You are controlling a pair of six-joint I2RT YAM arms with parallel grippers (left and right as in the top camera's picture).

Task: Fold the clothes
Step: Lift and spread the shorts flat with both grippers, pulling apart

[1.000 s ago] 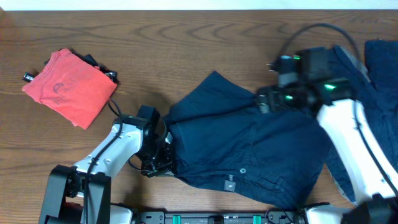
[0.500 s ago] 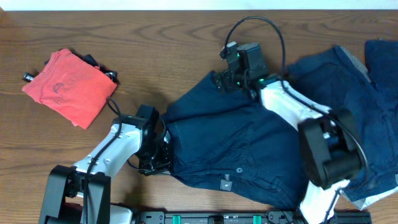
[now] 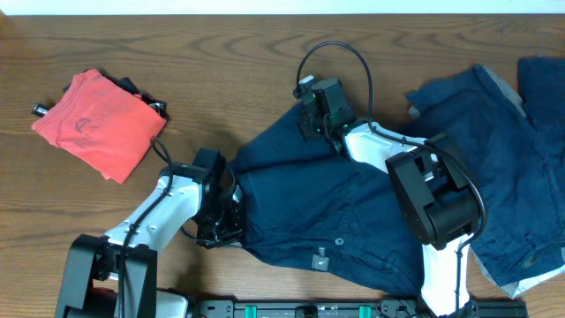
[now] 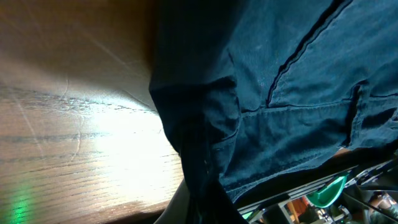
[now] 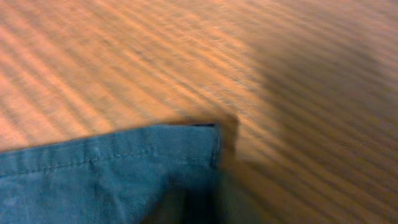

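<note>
Dark navy clothes lie spread in the middle of the table, with a small button and a tag near the front. My left gripper is shut on their left edge. In the left wrist view the bunched cloth runs down into the left gripper. My right gripper sits at the far corner of the same garment. The right wrist view is blurred. It shows the hemmed corner leading into the shut right gripper. A second navy garment lies at the right.
A folded red cloth lies at the far left on top of some dark items. The right arm's black cable loops over the back of the wooden table. The arm bases stand along the front edge.
My right arm has swung from the right side leftward to the far corner of the middle garment, and its jaws have closed there. The left arm has stayed still.
</note>
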